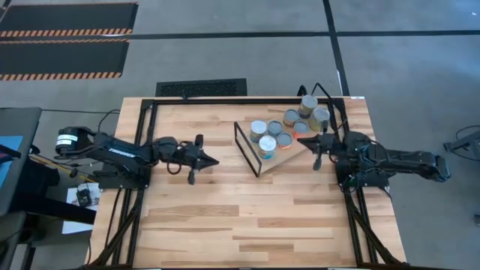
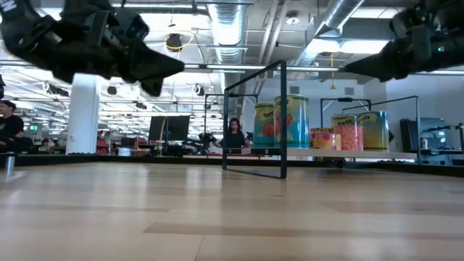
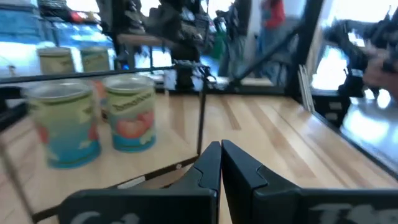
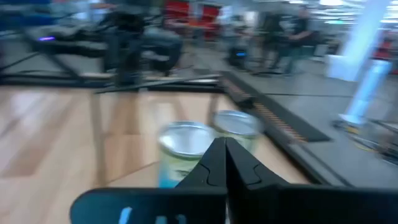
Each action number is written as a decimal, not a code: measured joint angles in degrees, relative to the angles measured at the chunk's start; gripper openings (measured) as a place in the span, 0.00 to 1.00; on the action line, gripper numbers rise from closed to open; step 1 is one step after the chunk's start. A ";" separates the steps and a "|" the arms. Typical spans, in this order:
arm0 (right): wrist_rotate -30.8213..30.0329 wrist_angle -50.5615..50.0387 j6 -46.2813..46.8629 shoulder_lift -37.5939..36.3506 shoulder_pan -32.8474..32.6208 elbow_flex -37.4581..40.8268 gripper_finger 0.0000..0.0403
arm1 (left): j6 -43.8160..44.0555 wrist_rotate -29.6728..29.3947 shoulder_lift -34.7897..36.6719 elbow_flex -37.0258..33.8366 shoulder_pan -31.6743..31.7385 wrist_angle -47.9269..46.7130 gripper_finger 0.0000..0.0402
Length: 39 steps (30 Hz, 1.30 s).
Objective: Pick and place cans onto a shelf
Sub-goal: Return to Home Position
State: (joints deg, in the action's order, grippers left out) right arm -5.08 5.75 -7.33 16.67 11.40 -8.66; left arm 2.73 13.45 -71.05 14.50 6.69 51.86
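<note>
Wooden table (image 1: 225, 217), cans (image 1: 259, 129) clustered on shelf (image 1: 285, 160). Left gripper (image 1: 216, 160) and right gripper (image 1: 301, 139): fingers pressed together, empty. Homing step; judged next, both arms retract clear of shelf.

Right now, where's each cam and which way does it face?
High: overhead, looking straight down; both arms show, left gripper and right gripper pointing at the shelf.
Low: table-top height, level across toward the room; both grippers overhead.
Left wrist: on the left arm, facing the cans; own shut fingers in front.
Right wrist: on the right arm, facing two cans; own shut fingers in front.
Shared: every view shows cans.
</note>
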 joint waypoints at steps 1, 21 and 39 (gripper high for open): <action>-1.92 -0.21 0.37 -1.49 -0.02 0.74 0.02 | 0.96 -0.51 0.00 -1.63 0.20 3.07 0.00; -6.79 -2.32 2.42 -16.55 -0.11 8.19 0.01 | 5.86 -5.60 15.97 -13.92 6.42 -1.23 0.00; -7.06 -2.94 1.33 -16.53 0.07 8.25 0.01 | 5.85 -28.27 57.07 -14.03 -4.08 -44.32 0.00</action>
State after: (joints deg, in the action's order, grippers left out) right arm -12.14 2.81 -6.00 0.14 11.46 -0.42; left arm 8.58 -14.83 -13.98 0.47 2.61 7.54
